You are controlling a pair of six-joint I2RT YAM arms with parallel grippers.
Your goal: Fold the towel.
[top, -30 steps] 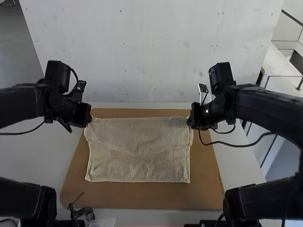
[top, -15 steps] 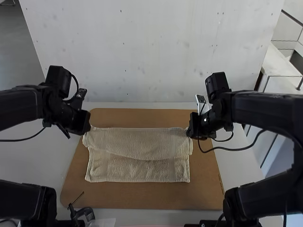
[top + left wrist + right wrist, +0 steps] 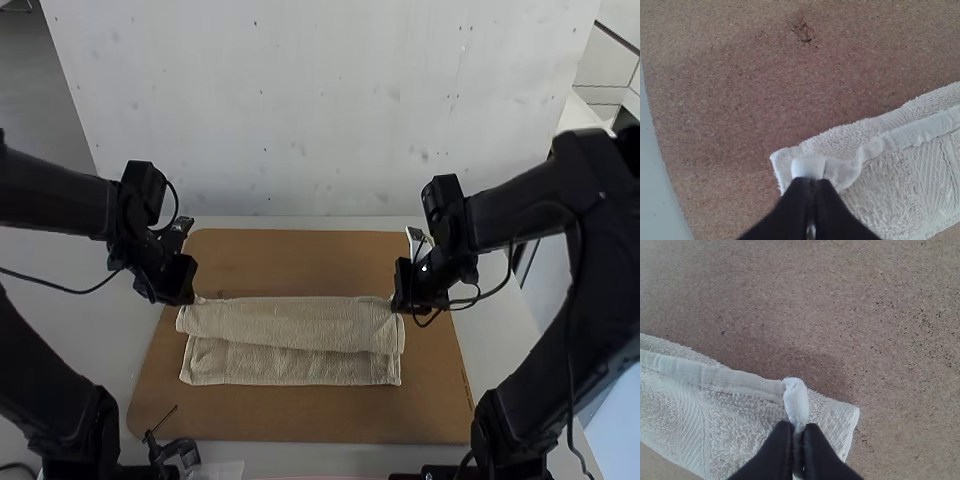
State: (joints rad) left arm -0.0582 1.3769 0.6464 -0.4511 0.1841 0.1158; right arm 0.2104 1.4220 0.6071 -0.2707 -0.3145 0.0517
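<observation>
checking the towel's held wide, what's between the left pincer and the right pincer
The towel, partly folded over, spans the stretch from the left pincer to the right pincer, as the high view shows.

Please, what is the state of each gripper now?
Left gripper: closed, holding the towel near one end.
Right gripper: closed, holding the towel near the other end.

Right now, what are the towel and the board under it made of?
The towel looks like soft cotton terry, matt and cream: the left wrist view shows tiny fuzzy loops and a ribbed band. The board seems to be pressed wood fibre or cork, dull and brown, because it looks speckled with little grains. I can't tell which.
</observation>
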